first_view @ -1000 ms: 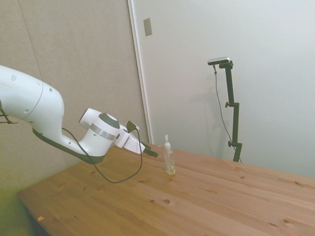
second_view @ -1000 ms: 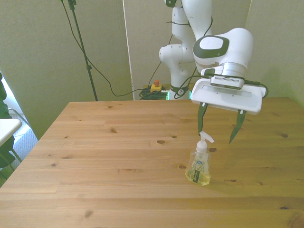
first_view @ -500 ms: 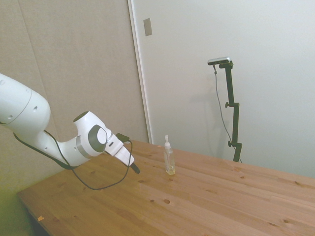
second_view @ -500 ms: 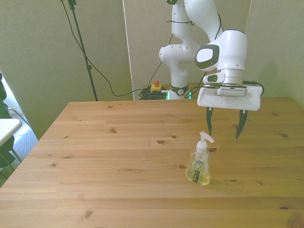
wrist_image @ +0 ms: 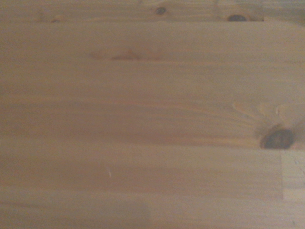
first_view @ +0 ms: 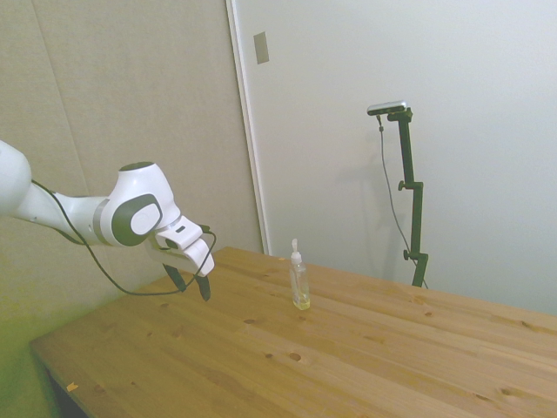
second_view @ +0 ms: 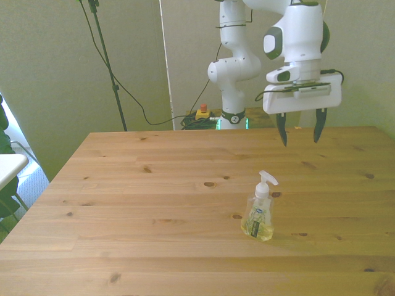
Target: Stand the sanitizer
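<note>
My gripper (second_view: 299, 128) hangs in the air above the wooden table (second_view: 154, 209), pointing straight down, its two dark fingers (second_view: 281, 129) spread wide with only air between them; it has hold of nothing. In the side view the gripper (first_view: 191, 285) sits well apart from the sanitizer (first_view: 299, 279), over the part of the table nearer the arm's side. From the front view I see the sanitizer (second_view: 260, 216) standing upright on the table, closer to the camera than the gripper and slightly toward the front view's left of it, with clear space between the two. The bottle is clear with yellowish liquid low inside, a white label on its face and a white pump top whose nozzle points toward the front view's right. My wrist camera gives me only bare planks (wrist_image: 143, 119), with a few dark knots in the wood, slightly soft in focus
</note>
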`<action>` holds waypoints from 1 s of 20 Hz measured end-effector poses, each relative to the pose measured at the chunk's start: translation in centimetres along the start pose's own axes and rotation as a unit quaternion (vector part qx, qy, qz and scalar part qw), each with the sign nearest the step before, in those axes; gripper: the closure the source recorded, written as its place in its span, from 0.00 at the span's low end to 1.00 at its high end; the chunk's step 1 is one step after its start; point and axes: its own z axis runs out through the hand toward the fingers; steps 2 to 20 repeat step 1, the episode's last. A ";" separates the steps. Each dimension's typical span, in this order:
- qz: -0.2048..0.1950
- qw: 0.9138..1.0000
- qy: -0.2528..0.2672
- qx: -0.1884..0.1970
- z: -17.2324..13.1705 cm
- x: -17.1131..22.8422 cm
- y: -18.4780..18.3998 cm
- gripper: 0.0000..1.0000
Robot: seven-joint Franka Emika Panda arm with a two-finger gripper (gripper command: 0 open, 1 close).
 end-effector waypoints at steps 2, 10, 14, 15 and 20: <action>-0.007 1.000 -0.006 0.001 -0.7 0.7 1.2 0.00; -0.007 1.000 -0.006 0.001 -0.7 0.7 1.2 0.00; -0.007 1.000 -0.006 0.001 -0.7 0.7 1.2 0.00; -0.007 1.000 -0.006 0.001 -0.7 0.7 1.2 0.00; -0.007 1.000 -0.006 0.001 -0.7 0.7 1.2 0.00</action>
